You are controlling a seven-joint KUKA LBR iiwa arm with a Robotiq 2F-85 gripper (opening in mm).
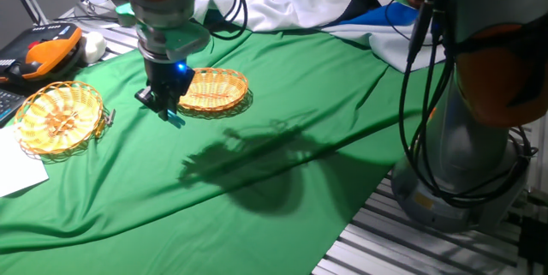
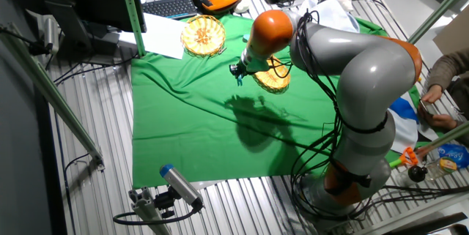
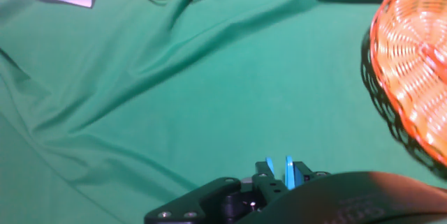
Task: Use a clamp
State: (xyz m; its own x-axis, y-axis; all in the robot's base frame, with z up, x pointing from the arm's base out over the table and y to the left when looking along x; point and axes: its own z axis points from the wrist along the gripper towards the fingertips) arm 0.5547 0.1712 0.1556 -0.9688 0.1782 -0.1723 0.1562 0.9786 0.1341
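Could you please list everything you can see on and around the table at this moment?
clamp: one, teal, held in the gripper above the cloth, prongs sticking out
wicker baskets: two, tan; one at the cloth's edge, one beside the gripper
small clips: two, one grey, one orange-yellow, at the rim of the first basket
cloth: one, green, covering the table
paper sheet: one, white, beside the first basket
handheld controller: one, orange and black, behind the baskets
gripper: one, black, closed on the clamp
arm: one, grey and orange

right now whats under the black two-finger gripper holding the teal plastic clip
Under the black two-finger gripper holding the teal plastic clip lies only wrinkled green cloth, beside an oval wicker basket. What the cloth covers cannot be seen.
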